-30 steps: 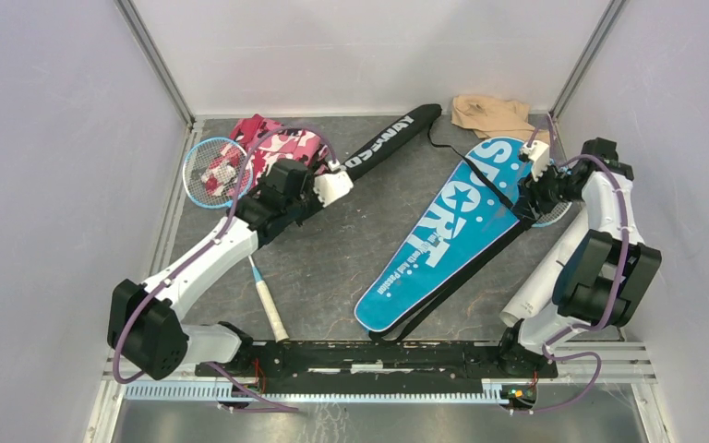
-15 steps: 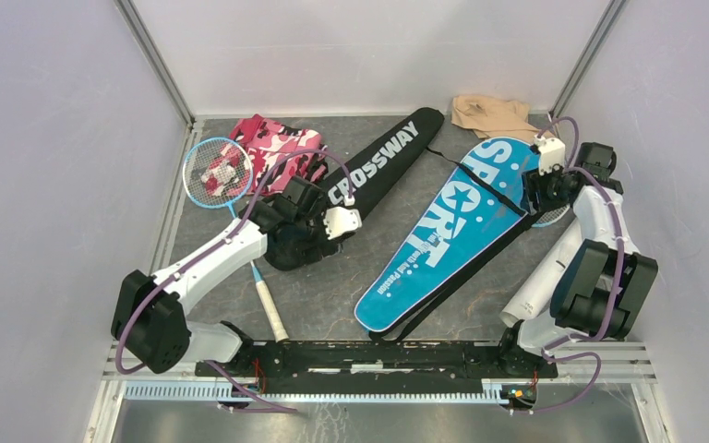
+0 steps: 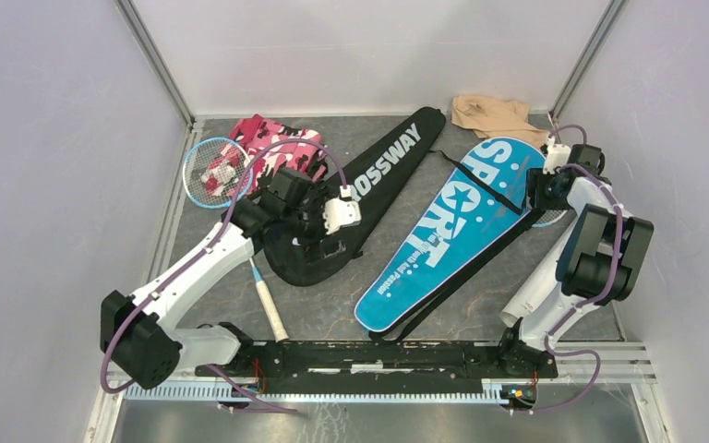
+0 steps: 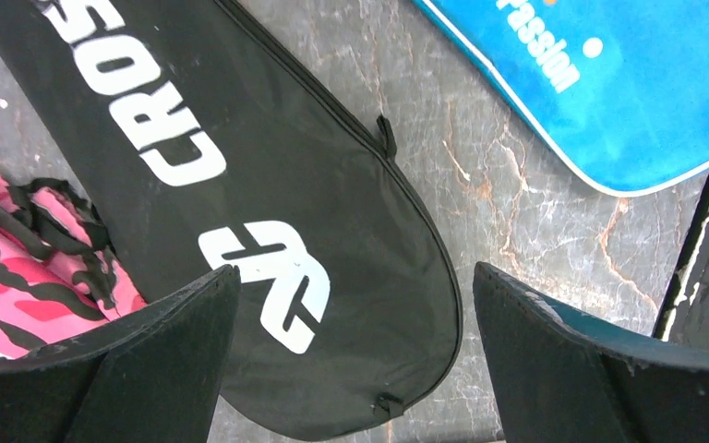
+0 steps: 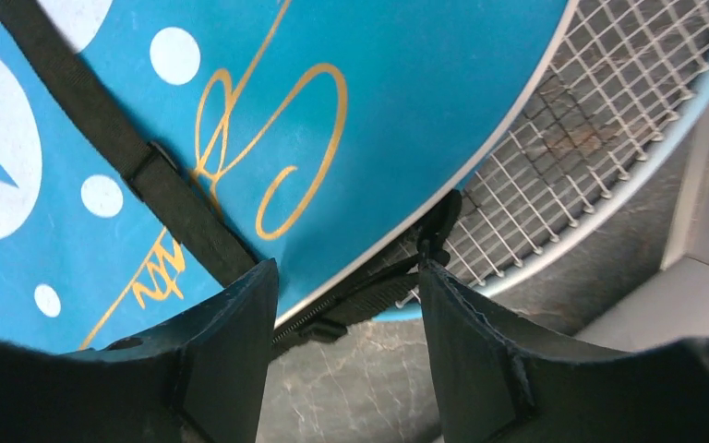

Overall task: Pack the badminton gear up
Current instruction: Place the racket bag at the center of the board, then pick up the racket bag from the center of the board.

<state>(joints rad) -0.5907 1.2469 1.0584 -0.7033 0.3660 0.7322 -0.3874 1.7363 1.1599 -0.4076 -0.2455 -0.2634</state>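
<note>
Black cover (image 3: 374, 180), left-centre of worktop (image 3: 332, 295), under released left gripper (image 4: 351, 277). Blue cover (image 3: 452, 221), right half, rim between parted jaws of right gripper (image 5: 346, 272); racket (image 5: 591, 120) poking out near right edge. Risk: pinching strings or strap (image 5: 120, 148) along with zip pull (image 5: 436, 226), dragging cover askew.

"CROSSWAY" on black cover (image 3: 383, 166), "SPORT" on blue cover (image 3: 443, 231)

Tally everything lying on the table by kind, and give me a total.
Racket-shaped covers: 2 (black "CROSSWAY" cover, blue "SPORT" cover)
Thin-framed rackets: 2 (blue-framed racket far left, second racket showing at the blue cover's edge)
Cloths: 2 (pink camouflage cloth, beige cloth)
Tubes: 1 (white tube at the right)
Total: 7
</note>
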